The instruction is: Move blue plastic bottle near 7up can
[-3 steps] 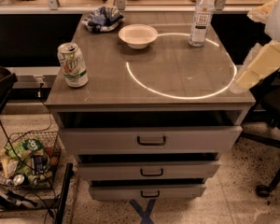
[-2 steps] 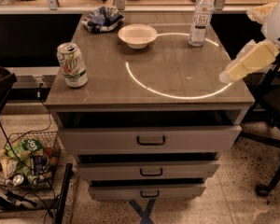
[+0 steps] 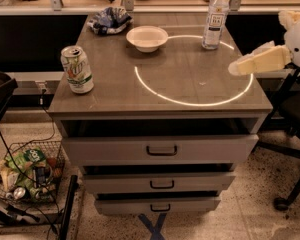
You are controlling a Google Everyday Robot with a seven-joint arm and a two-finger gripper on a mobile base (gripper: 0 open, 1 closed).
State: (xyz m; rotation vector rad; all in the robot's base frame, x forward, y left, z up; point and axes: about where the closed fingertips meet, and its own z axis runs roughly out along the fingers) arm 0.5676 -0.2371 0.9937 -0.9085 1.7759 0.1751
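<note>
The blue plastic bottle [image 3: 215, 19], clear with a white cap and white label, stands upright at the back right of the table top [image 3: 115, 91]. The 7up can [image 3: 77, 69], white and green with a silver top, stands upright near the front left edge. My gripper [image 3: 236, 67] is the cream-coloured tip of the arm that comes in from the right. It hovers over the table's right edge, in front of the bottle and clear of it, and far from the can. It holds nothing that I can see.
A white round bowl [image 3: 147, 37] sits at the back middle, a blue-and-white wrinkly bag [image 3: 109, 20] at the back left. Drawers [image 3: 161, 150] are below the top. A wire basket of trash [image 3: 25, 174] is on the floor left, a chair base [image 3: 290, 154] right.
My gripper has moved left, further in over the table's right edge. The bottle, can, bowl and bag have not moved.
</note>
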